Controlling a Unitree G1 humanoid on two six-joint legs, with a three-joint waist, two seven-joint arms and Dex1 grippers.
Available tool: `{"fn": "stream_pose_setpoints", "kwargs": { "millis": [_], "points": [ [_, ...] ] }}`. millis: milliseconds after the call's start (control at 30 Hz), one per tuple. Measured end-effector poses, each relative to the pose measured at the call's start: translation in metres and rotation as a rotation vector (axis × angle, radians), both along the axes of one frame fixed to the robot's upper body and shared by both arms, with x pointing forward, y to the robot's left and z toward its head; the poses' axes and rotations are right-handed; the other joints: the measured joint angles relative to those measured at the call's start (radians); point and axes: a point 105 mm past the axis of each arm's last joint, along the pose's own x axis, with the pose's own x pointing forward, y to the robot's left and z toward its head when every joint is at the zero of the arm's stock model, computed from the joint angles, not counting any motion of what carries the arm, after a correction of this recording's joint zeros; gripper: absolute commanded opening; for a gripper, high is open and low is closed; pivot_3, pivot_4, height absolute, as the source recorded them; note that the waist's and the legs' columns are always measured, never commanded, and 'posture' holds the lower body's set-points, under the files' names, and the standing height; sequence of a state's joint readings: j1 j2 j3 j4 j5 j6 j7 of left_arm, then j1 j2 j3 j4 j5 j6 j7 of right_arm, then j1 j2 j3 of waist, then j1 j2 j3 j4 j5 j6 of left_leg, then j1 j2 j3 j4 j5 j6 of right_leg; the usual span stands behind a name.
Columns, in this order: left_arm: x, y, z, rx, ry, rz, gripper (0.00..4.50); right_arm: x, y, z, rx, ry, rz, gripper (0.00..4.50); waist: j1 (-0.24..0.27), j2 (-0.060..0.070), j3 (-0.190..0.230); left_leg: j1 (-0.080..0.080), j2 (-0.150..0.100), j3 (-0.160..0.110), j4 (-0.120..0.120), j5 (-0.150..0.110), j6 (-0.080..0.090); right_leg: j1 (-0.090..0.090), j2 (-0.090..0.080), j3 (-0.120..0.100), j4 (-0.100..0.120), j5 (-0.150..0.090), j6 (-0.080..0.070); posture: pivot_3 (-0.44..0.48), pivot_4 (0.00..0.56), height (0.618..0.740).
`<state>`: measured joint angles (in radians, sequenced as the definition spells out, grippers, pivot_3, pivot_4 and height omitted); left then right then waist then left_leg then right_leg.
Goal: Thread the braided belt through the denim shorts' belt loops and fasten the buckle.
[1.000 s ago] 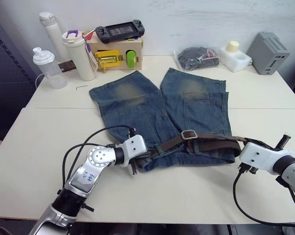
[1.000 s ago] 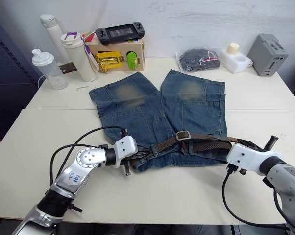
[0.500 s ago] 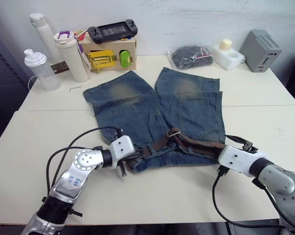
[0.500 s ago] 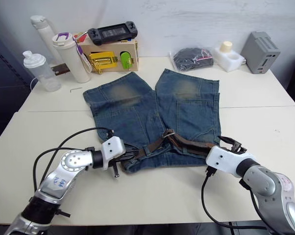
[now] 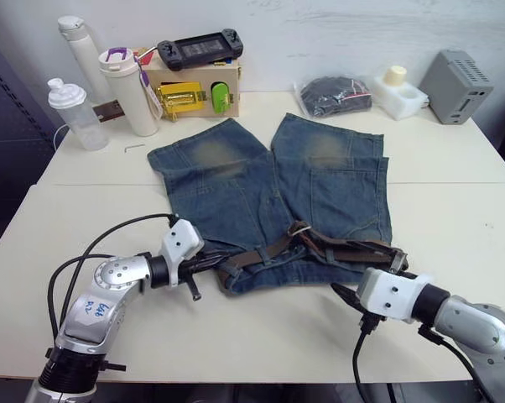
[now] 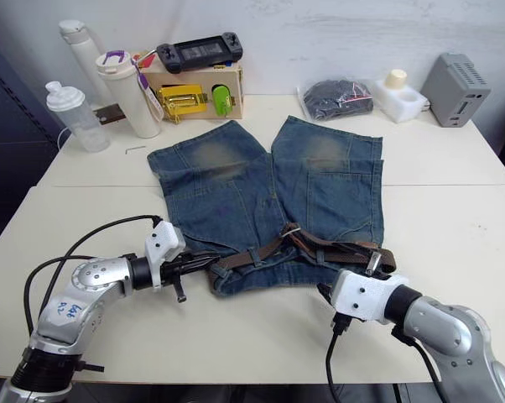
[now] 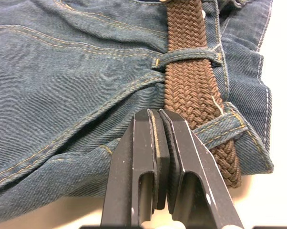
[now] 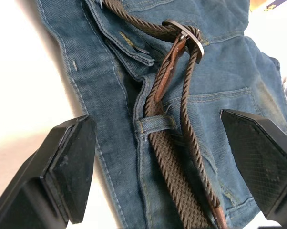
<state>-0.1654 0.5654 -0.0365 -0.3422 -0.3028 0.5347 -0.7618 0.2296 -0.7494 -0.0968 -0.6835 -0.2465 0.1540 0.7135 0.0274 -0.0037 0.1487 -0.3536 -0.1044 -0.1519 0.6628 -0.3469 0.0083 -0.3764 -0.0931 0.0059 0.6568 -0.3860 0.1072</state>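
Nearest the camera, right end effector (image 5: 346, 295) sits at the front edge of the denim shorts (image 5: 261, 189), fingers spread wide with nothing between them; the right wrist view looks straight up the waistband, likely lined up to work on the buckle (image 8: 185, 34). Left end effector (image 5: 209, 262) is at the shorts' left waistband corner, fingers pressed together; the left wrist view shows a thin sliver between the pads (image 7: 150, 143), exact content hard to tell. Judged: it has drawn back a little and is not pinning that end while the other arm works. The braided belt (image 5: 320, 250) runs along the waistband, passing under belt loops (image 7: 186, 56) near the left end and one more by the buckle. The leather tip appears passed through the buckle frame and folded back, but the prong can't be made out, so fastening unconfirmed. Belt's far end on the right side is hidden behind the right end effector. Shorts lie flat on the worktop (image 5: 454, 193), legs pointing away. Farther back: bottles (image 5: 127, 88), wooden box (image 5: 195, 94) with game controller (image 5: 198, 49) on top, bagged dark bundle (image 5: 335, 94), grey box (image 5: 459, 75).
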Motion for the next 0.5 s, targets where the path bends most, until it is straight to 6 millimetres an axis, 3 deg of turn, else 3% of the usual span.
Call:
{"fn": "stream_pose_setpoints", "kwargs": {
  "millis": [167,367,433,500],
  "points": [
    [-0.001,-0.003,0.004,-0.018,-0.003,-0.004,0.29,0.009,-0.010,-0.019,-0.109,-0.042,-0.044,4.44,-0.001,0.000,0.000,0.000,0.000,0.000,0.000,0.000,0.000,-0.001,0.000,0.000,0.000,0.000,0.000,0.000,0.150,0.733],
    [-0.002,-0.004,0.006,-0.020,-0.018,0.004,0.29,0.016,-0.008,-0.023,-0.134,-0.116,-0.062,4.44,-0.002,0.000,0.001,0.000,0.000,0.000,0.000,0.000,0.000,0.000,0.000,0.000,0.000,0.000,0.000,0.000,0.150,0.733],
    [-0.002,-0.004,0.006,-0.020,-0.017,0.007,0.29,0.018,-0.005,-0.025,-0.146,-0.138,-0.061,3.94,-0.003,-0.001,0.000,0.000,0.000,0.000,0.000,0.000,0.000,0.000,0.000,0.000,0.000,0.000,0.000,0.000,0.150,0.733],
    [-0.001,-0.004,0.006,-0.019,-0.019,0.009,0.29,0.018,-0.003,-0.030,-0.140,-0.136,-0.068,3.14,-0.004,-0.001,0.000,0.000,0.001,0.000,0.000,0.000,0.000,0.000,0.001,0.000,0.000,0.000,0.000,0.000,0.150,0.733]
  ]
}}
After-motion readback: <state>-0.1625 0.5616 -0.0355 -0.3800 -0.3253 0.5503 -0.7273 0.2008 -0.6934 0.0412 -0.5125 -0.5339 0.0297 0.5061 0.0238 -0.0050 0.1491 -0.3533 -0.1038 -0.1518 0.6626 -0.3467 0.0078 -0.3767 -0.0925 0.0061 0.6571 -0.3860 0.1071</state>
